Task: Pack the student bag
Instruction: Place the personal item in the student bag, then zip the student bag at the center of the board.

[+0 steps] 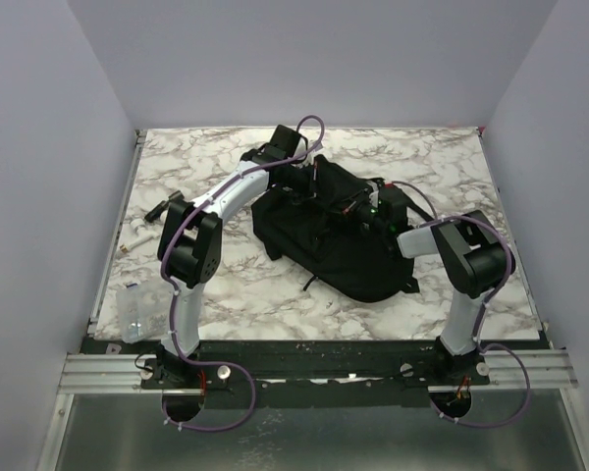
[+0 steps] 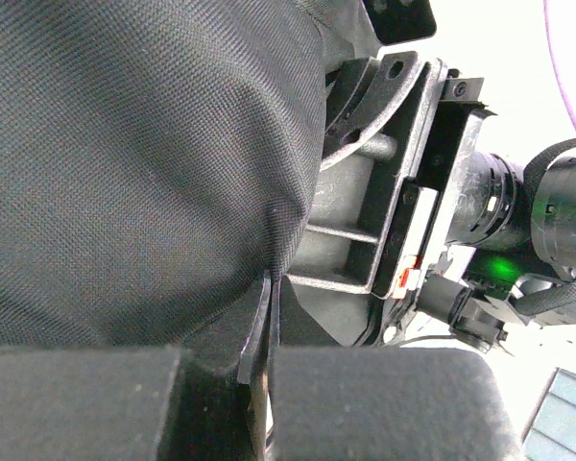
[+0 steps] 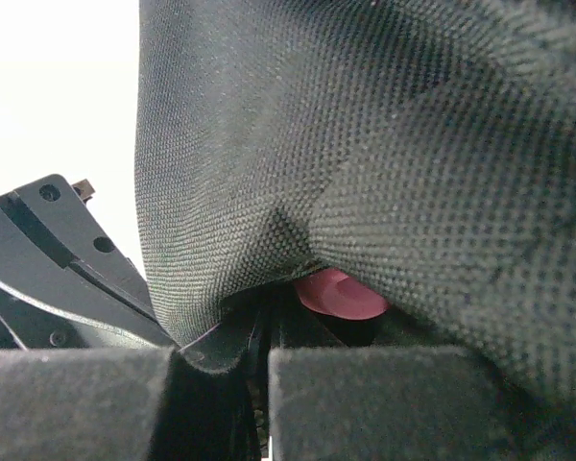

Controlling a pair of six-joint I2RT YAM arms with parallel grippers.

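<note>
The student bag (image 1: 339,250), a big soft black backpack, lies in the middle of the marble table (image 1: 236,285). My left gripper (image 1: 309,186) reaches in over the bag's middle. In the left wrist view it (image 2: 269,298) is shut, pinching a fold of the bag's woven fabric (image 2: 125,163). My right gripper (image 1: 365,211) comes in from the right, close to the left one. Seen from the right wrist, it (image 3: 266,322) is also shut on a fold of the bag fabric (image 3: 384,144). A pink rounded thing (image 3: 341,294) shows under that fabric edge.
A clear plastic box (image 1: 137,309) stands at the table's near left. A small black item (image 1: 157,209) and a thin white item (image 1: 133,238) lie at the left edge. The right gripper's body (image 2: 394,192) fills the space just beside the left fingers.
</note>
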